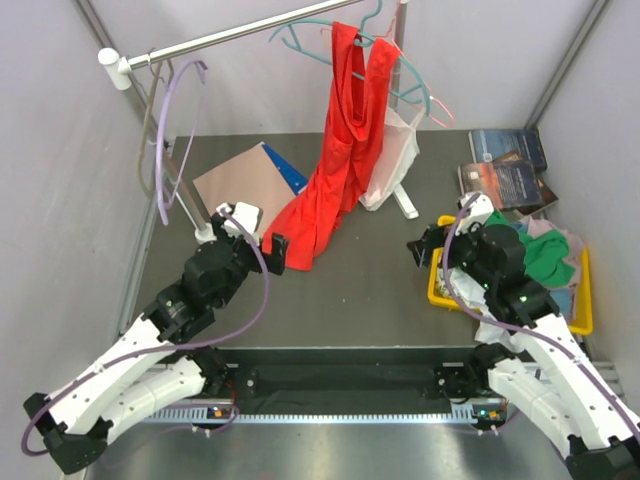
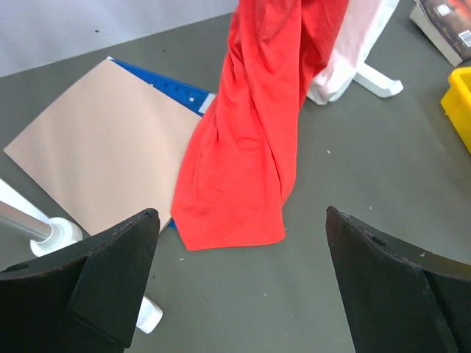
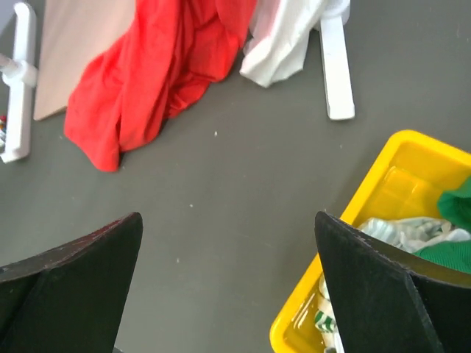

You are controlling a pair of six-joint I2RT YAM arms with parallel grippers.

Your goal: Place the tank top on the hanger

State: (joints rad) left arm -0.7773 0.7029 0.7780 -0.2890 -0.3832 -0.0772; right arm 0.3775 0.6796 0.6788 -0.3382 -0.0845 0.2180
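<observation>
Wide open at the left gripper [image 1: 277, 250], with nothing held; poised well above the table [image 1: 370, 300], just beside the bottom hem of the tank top [image 1: 335, 170]. Equally wide at the right gripper [image 1: 418, 250], also holding nothing, well apart from the red cloth and near the yellow bin [image 1: 437, 290] with the green garment [image 1: 540, 255] in it.

Further out: hanging by both straps from the teal hanger [image 1: 290, 42] up on the rail [image 1: 230, 38], then falling in a long twisted fold, with the hem pooled on the table against a tan board [image 1: 240, 180]. Just behind, a white top [image 1: 395, 160] on the same crowded stretch of rail, touching the red one.

Judged done or close to it, so mostly a matter of not undoing it. Could snag the hem on a finger when pulling the left arm away, and so drag a strap off the notched arm. Could also tip the hanger, since loaded unevenly by the twisted cloth. Hard to tell from here whether seated properly on both hanger arms or merely draped over neighbouring hangers.
</observation>
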